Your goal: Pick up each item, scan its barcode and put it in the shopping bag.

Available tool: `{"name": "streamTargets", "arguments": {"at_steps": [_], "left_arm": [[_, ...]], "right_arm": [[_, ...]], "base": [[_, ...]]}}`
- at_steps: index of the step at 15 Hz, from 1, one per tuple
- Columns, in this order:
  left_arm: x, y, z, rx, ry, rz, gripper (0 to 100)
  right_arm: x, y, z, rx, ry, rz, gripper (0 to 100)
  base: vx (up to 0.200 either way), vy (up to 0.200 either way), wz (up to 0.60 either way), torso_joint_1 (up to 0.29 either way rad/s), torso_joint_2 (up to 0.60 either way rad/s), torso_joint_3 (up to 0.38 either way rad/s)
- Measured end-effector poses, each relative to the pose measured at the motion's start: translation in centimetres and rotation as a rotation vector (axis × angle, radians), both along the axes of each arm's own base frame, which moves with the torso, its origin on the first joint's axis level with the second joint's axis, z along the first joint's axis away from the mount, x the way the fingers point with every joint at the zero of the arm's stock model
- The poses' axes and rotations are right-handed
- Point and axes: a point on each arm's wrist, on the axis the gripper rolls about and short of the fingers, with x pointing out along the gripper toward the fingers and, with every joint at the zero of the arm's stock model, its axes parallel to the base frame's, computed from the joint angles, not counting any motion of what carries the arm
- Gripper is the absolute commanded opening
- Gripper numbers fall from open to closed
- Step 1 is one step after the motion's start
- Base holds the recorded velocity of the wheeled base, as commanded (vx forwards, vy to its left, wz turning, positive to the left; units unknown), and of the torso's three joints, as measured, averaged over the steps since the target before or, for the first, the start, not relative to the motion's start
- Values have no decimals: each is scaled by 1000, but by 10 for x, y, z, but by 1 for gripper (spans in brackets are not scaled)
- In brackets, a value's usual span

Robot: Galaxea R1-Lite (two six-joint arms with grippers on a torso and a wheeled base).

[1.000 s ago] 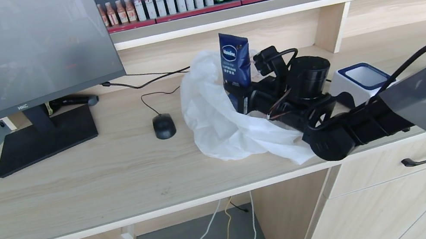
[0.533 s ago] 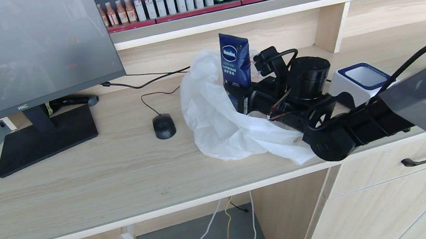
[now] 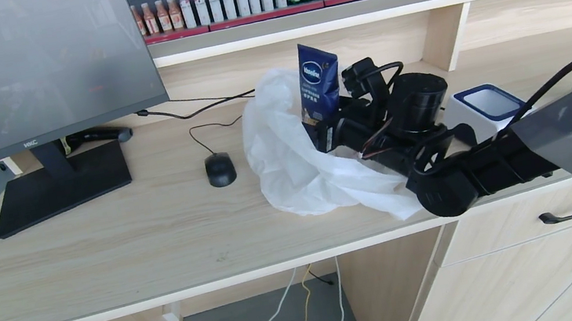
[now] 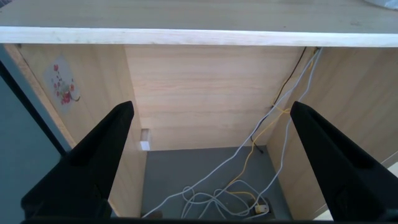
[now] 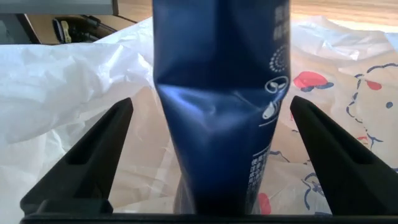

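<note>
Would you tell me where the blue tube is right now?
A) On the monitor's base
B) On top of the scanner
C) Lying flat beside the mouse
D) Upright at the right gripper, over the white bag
D: the tube stands upright at the right gripper, with the bag spread beneath it.

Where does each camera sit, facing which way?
Head view: on the head, facing down at the counter; the right arm, right claw open around the blue tube over the shopping bag.
Left wrist view: below the counter edge, facing cables; open left claw frames it.
Right wrist view: at the claw, facing the tube between its fingers.
Head and right wrist share tube and bag.
</note>
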Motion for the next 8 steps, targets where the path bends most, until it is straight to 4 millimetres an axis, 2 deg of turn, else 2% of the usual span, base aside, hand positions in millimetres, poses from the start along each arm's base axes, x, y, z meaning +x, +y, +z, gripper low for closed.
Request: {"name": "streamTargets", "arguments": {"at_steps": [3,8], "left_arm": [[0,0,0,0,0,0,100],[0,0,0,0,0,0,100]], "right_arm": [[-12,-3,12,19,-33,5,100],[-36,-13,51,62,-107,7,100]], "base": [[0,0,0,0,0,0],[0,0,0,0,0,0]]}}
